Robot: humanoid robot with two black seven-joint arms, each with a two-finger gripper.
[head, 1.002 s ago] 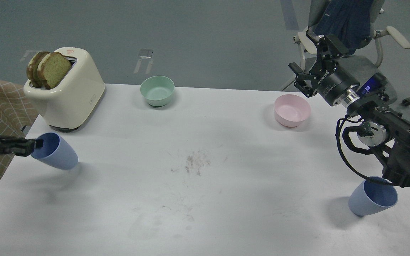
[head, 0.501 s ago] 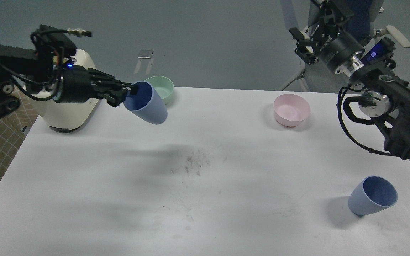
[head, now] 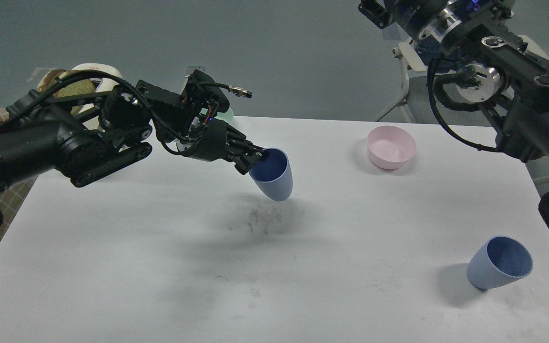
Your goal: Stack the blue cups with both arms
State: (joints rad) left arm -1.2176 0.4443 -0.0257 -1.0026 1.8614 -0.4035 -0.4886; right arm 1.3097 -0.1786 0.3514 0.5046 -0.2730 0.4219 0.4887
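The left tool (head: 254,160) is clenched on the rim of 1 blue cup (head: 273,176), one finger inside the mouth and one outside, as far as the head view shows. That cup hangs clear of the tabletop (head: 112,247) above its middle, somewhat nearer the far edge, tilted so its mouth faces up and toward the camera and its narrow base points down; its shadow falls on the scuffed patch below.

The second blue cup (head: 498,263) stands free near the tabletop's near right corner, upright with its mouth up, and nothing touches it. The right arm (head: 517,109) is raised high beyond the far right corner, well apart from that cup. Its tool runs off the top of the view, so I cannot tell whether it is released or clenched.

By my judgement the step in hand is the carry: 1 cup is lifted and travelling, and the stack is not yet made. The 2 cups are well apart, so roughly half the work remains.

The next move likely calls for the left arm to set its cup down upright near the tabletop's middle, while the right arm stays raised. The carried cup's tilt needs correcting first.

The pink bowl (head: 391,147) sits near the far edge, right of middle, clear of both cups.
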